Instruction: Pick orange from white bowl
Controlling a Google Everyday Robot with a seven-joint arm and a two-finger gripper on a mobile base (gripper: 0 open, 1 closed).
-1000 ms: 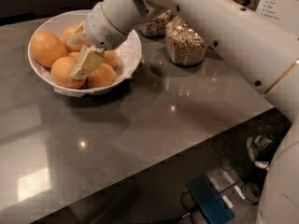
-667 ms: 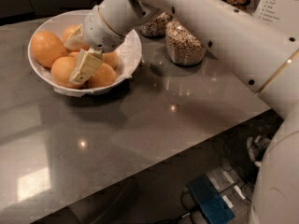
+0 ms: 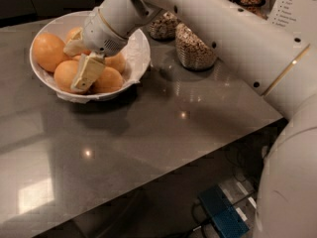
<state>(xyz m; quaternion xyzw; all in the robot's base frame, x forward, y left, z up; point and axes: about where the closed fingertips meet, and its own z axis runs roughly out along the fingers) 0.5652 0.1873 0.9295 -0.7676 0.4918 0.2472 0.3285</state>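
Gripper: the gripper (image 3: 80, 59) is down inside the white bowl (image 3: 141, 49), right on top of the pile of fruit.
Fingers: the two pale fingers (image 3: 89, 72) are spread apart. One points down between the two front oranges. The other sits higher, near the back of the pile.
Between the fingers: a bit of orange peel shows there. I cannot tell if the fingers are squeezing it.
Oranges: a big orange (image 3: 48, 51) is on the left side of the bowl. A front orange (image 3: 65, 75) is just beside the lower finger. Another orange (image 3: 108, 81) is on that finger's other side. More fruit is half hidden behind the gripper.
White bowl: it is wide and round, with crinkly plastic film (image 3: 132, 66) inside. It stands near the far left corner of the grey table (image 3: 148, 138).
Arm: the thick white arm (image 3: 223, 29) comes in from the right and reaches over the table to the bowl.
Cereal jars: one glass jar of cereal (image 3: 195, 48) stands to the right of the bowl. A second jar (image 3: 165, 26) is just behind it, closer to the bowl.
Floor: a blue box (image 3: 225, 214) lies below the table edge.
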